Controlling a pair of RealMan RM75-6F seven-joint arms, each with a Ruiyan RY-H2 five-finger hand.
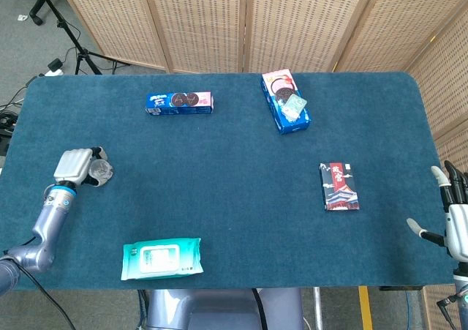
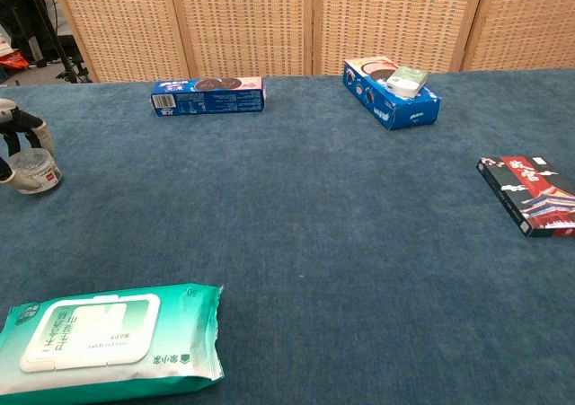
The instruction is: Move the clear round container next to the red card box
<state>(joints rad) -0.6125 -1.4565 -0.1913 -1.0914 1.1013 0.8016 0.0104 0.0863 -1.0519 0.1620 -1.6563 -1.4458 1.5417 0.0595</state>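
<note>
The clear round container (image 1: 102, 173) (image 2: 38, 172) stands on the blue table at the far left. My left hand (image 1: 74, 165) is right against it, with its fingers (image 2: 29, 132) curled over the far side and the thumb at the near side, gripping it on the cloth. The red card box (image 1: 338, 186) (image 2: 530, 194) lies flat at the right of the table, far from the container. My right hand (image 1: 452, 222) hovers off the table's right edge, fingers spread, holding nothing; the chest view does not show it.
A green wet-wipes pack (image 1: 161, 258) (image 2: 108, 340) lies near the front left. A blue cookie box (image 1: 180, 102) (image 2: 208, 96) sits at the back left, and a larger blue cookie box (image 1: 285, 101) (image 2: 392, 93) at the back centre. Wicker screens stand behind the table.
</note>
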